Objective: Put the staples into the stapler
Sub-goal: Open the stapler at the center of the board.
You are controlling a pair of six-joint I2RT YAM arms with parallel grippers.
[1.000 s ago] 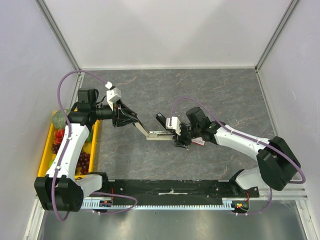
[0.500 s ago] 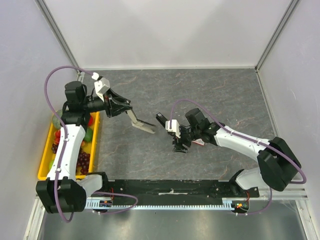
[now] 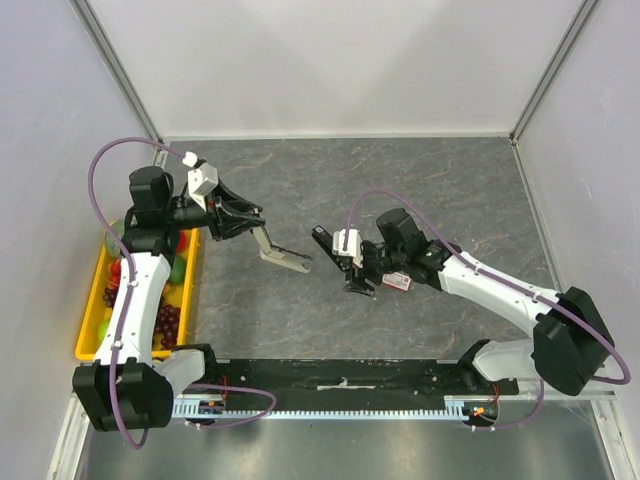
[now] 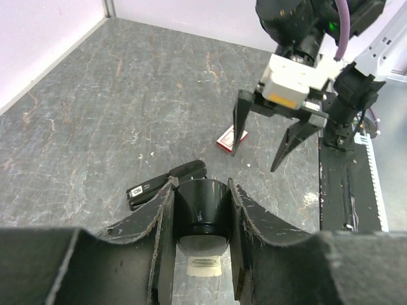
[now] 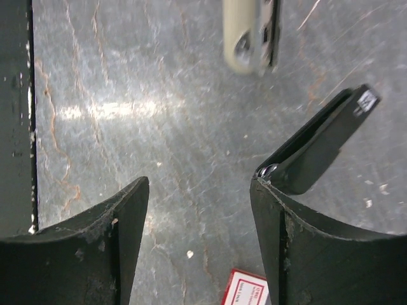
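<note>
So, my left gripper (image 3: 252,226) is clamped on one end of the beige and black oblong stapler (image 3: 284,259), and its free end points toward the other arm. My right gripper (image 3: 356,284) has its fingers spread apart with nothing between them, pointing down at the grey marbled tabletop (image 3: 450,190). The small flat white and red box of staples (image 3: 397,282) lies flat on that tabletop right below the right gripper, well apart from the stapler. A black bar with a small white label (image 3: 322,240) lies just beside one right finger.
</note>
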